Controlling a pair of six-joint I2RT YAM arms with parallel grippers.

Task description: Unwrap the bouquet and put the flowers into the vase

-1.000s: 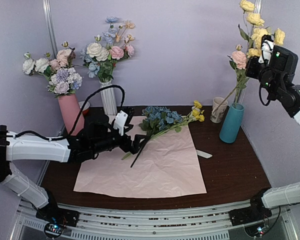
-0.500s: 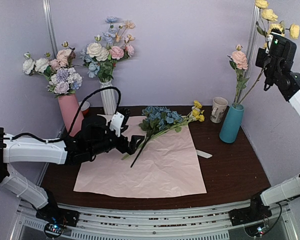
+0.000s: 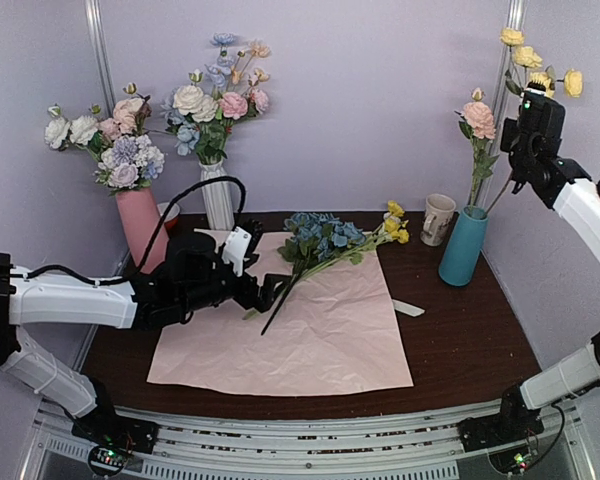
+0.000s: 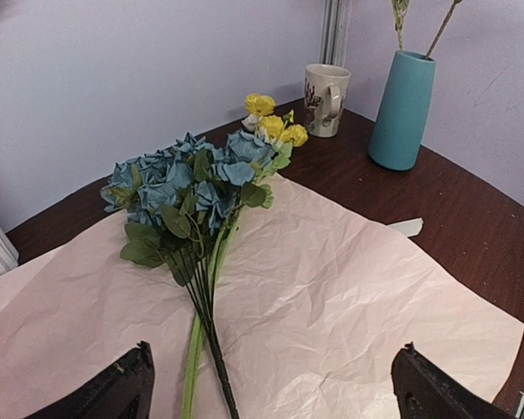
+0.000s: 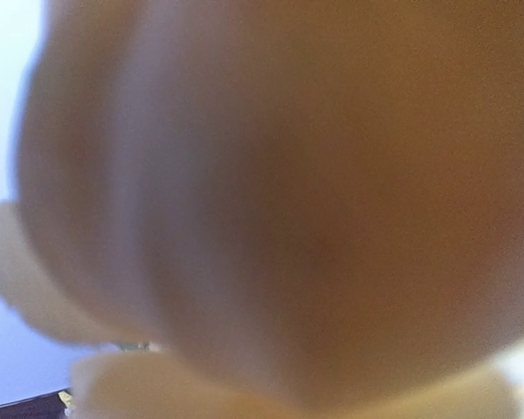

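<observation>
**STEP IN HAND: MOVING FLOWERS TO VASE**

The left end effector (image 3: 270, 288), released, hovers at the stem ends on the flattened pink paper (image 3: 310, 345). The blue-and-yellow flowers (image 3: 320, 240) lie there, heads toward 1 o'clock. At 2 o'clock stands the vase (image 3: 464, 248). High above it, the right end effector (image 3: 528, 125) is clenched on a yellow stem (image 3: 527, 57). Next move, probably: lower the stem, then release.

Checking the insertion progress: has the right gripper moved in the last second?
Yes: the right gripper has shifted right, high above the teal vase, holding the yellow flowers.
</observation>
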